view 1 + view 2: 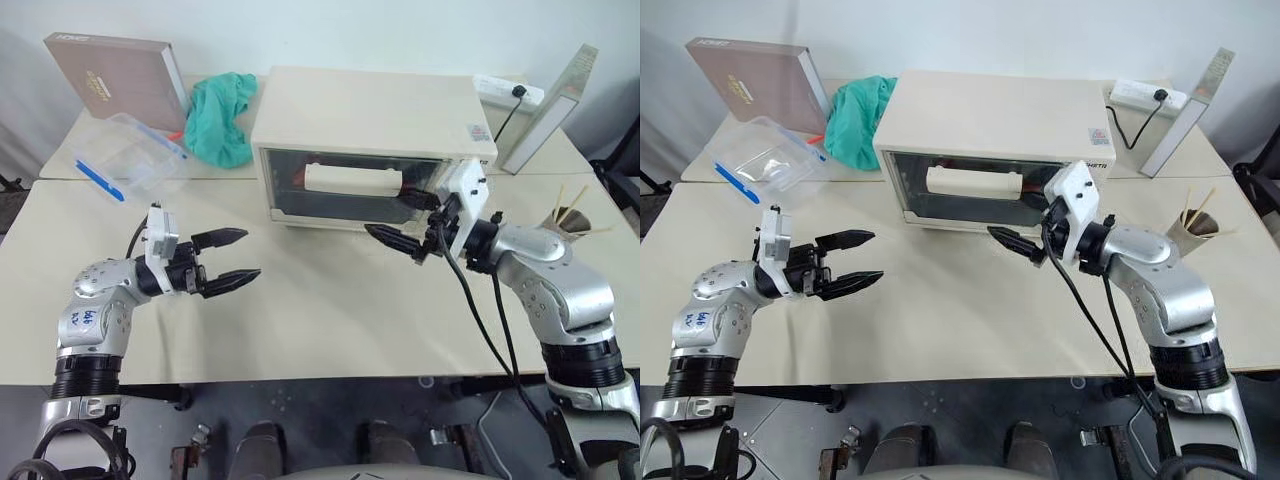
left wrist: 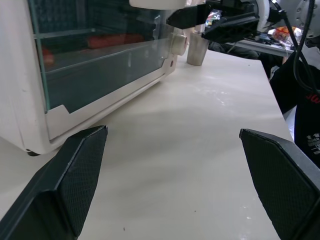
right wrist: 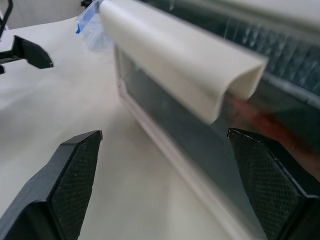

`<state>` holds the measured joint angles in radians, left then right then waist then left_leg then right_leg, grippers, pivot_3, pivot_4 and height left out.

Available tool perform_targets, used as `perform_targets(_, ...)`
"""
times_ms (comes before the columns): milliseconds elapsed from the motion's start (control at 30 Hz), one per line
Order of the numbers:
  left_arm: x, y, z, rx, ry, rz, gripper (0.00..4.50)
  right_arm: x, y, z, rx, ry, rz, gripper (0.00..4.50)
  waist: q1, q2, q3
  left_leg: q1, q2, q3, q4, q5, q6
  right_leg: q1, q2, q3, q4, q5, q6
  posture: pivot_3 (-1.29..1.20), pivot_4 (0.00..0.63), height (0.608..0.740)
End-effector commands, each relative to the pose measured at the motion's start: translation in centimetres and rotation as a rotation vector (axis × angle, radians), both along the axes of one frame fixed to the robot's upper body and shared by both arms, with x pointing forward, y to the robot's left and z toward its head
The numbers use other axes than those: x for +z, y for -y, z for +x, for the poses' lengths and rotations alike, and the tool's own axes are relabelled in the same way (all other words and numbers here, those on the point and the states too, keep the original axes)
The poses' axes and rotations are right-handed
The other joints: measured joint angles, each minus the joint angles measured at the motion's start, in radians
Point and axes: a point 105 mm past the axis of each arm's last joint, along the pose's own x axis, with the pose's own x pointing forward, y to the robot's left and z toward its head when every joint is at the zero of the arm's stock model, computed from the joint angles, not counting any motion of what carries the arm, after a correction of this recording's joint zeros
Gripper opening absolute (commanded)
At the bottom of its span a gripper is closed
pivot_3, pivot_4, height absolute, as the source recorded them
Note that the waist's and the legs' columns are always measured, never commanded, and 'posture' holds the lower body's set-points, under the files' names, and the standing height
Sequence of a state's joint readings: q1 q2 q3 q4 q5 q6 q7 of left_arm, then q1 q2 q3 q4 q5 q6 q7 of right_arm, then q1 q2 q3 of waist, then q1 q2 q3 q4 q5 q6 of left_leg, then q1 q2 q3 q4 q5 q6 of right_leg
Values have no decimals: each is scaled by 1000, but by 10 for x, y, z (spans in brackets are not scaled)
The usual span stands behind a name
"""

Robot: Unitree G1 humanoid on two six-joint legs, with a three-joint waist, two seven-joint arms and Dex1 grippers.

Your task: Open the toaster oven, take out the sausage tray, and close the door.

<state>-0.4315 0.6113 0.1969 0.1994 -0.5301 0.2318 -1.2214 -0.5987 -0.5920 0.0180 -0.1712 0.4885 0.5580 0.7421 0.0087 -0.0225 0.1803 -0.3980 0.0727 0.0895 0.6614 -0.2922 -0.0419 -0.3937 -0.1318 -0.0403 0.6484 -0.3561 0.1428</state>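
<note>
The cream toaster oven (image 1: 370,125) stands at the back middle of the table, its glass door (image 1: 350,190) closed under the long cream bar handle (image 1: 352,180). Red sausages (image 2: 107,40) glow dimly through the glass. The sausage tray under them is hard to make out. My right gripper (image 1: 392,232) is open, level, just in front of the door near the handle's right end (image 3: 235,80), touching nothing. My left gripper (image 1: 250,253) is open and empty, hovering over the table left of the oven and pointing toward it.
A clear plastic box with blue trim (image 1: 130,155), a green cloth (image 1: 222,118) and a brown box (image 1: 115,75) sit at the back left. A power strip (image 1: 508,92), a leaning board (image 1: 555,100) and a cup of sticks (image 1: 565,215) are at the right.
</note>
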Motion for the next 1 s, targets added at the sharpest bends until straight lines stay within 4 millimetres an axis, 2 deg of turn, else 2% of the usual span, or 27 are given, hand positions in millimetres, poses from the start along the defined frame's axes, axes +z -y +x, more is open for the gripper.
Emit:
perform_targets(33,14,-4,-3,17,46,-24,4500,19,-6,-2,40,88,19,4205,-5,0,0,0,0,0,0,0,0,0,0,0,0,0,0,0,150,740)
perform_targets(200,18,-10,2,73,6,-43,4500,30,-19,-19,130,125,43,4205,-12,0,0,-2,0,0,1,0,0,-1,0,-1,0,0,0,0,150,740)
perform_targets(367,23,-17,5,88,-6,-39,4500,21,-30,-39,231,111,-8,4205,-13,0,0,-3,0,-1,1,-1,0,-2,0,-2,0,0,0,0,150,740)
perform_targets(600,34,-20,16,87,11,-2,4500,4,-39,-49,273,90,-49,4205,-16,0,0,-4,0,0,1,-1,0,-3,0,-2,0,0,0,0,150,740)
perform_targets(700,47,-25,22,105,7,-57,3918,-4,-40,-51,275,79,-68,4241,-16,0,0,-4,0,0,1,-1,0,-3,0,-2,0,0,0,0,150,740)
perform_targets(867,56,-29,31,111,-38,-100,2381,-17,-41,-52,276,60,-94,4241,-16,0,0,-4,0,0,1,-1,0,-3,0,-3,0,0,0,0,150,740)
perform_targets(1000,60,-21,29,0,-147,-131,1124,-29,-42,-54,278,48,-117,4241,-19,0,0,-4,0,0,1,-1,0,-3,0,-3,0,0,0,0,150,740)
